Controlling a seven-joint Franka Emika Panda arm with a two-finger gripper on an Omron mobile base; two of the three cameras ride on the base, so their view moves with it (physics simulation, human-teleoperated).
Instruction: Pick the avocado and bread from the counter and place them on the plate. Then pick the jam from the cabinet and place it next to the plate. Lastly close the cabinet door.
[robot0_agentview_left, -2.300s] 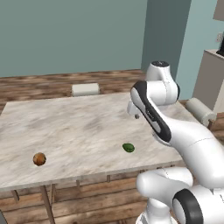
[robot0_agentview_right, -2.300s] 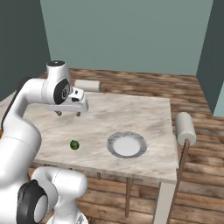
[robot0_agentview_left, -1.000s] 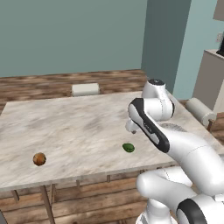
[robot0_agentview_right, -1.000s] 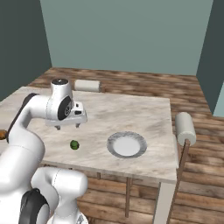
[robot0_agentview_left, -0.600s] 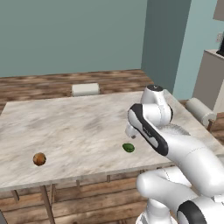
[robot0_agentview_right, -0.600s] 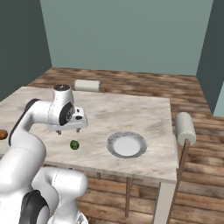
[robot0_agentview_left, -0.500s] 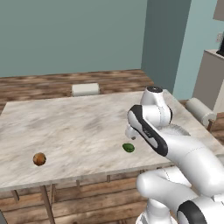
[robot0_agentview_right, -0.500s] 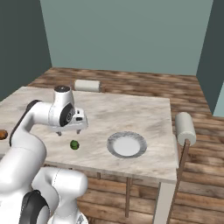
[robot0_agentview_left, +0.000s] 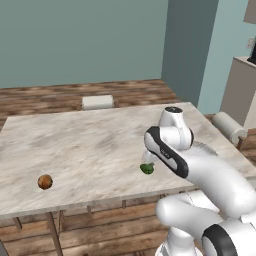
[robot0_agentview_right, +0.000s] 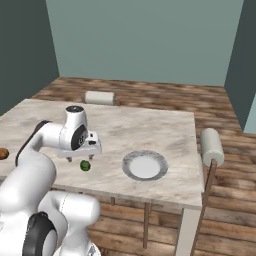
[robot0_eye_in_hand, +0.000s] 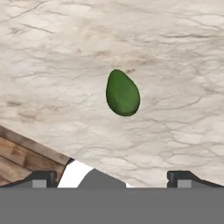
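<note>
Marble-veined, pale bench (robot0_agentview_left: 90, 145) carries a glossy dark green pear-shaped avocado (robot0_eye_in_hand: 123, 93) near its front edge, directly under the wide-spread fingers (robot0_eye_in_hand: 43, 178). Mottled brown round bread (robot0_agentview_left: 45, 181) sits well apart; a smooth white rimmed plate (robot0_agentview_right: 144, 165) lies near.

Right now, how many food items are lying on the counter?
2. The avocado lies near the counter's front edge, under the open claw. The bread sits far to the arm's left, also near the front edge. None seem hidden.
</note>
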